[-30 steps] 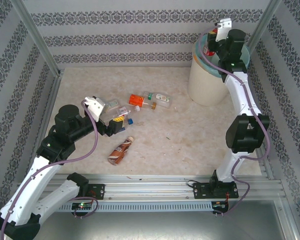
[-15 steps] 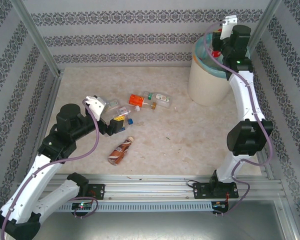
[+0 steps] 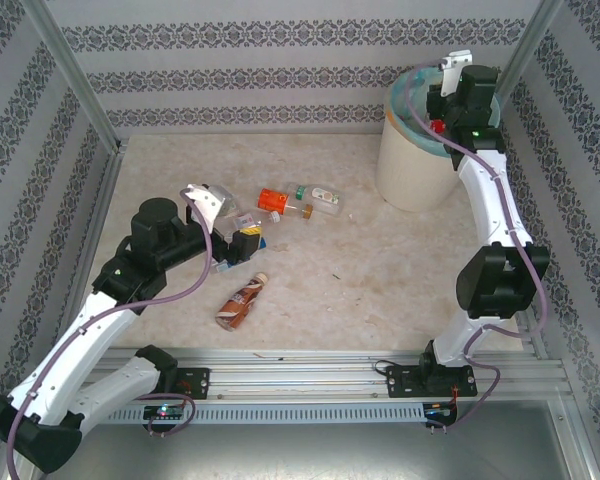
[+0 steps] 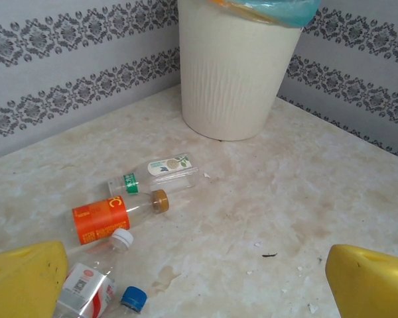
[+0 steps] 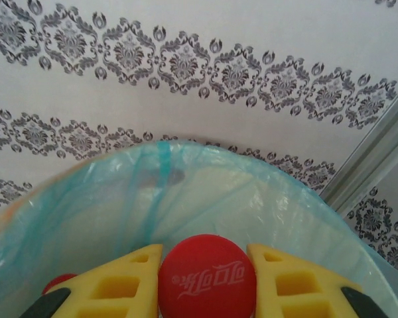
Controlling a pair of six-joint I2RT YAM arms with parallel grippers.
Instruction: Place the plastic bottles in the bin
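My right pincer (image 5: 205, 265) is clamping a red-capped bottle (image 5: 207, 283) and hanging over the teal-lined bin (image 5: 119, 192). My left pincer (image 4: 199, 285) is gaping wide, empty, above the table (image 4: 285, 199), where an orange-labelled bottle (image 4: 101, 219) and a green-labelled bottle (image 4: 156, 173) are lying well apart from the bin.

Bottles (image 3: 271, 199) left of bin (image 3: 408, 172), right end effector (image 3: 437, 122) above bin

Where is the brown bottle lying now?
In the top view, the brown bottle lies on the table, left of centre, between the orange-labelled bottle and the front rail.
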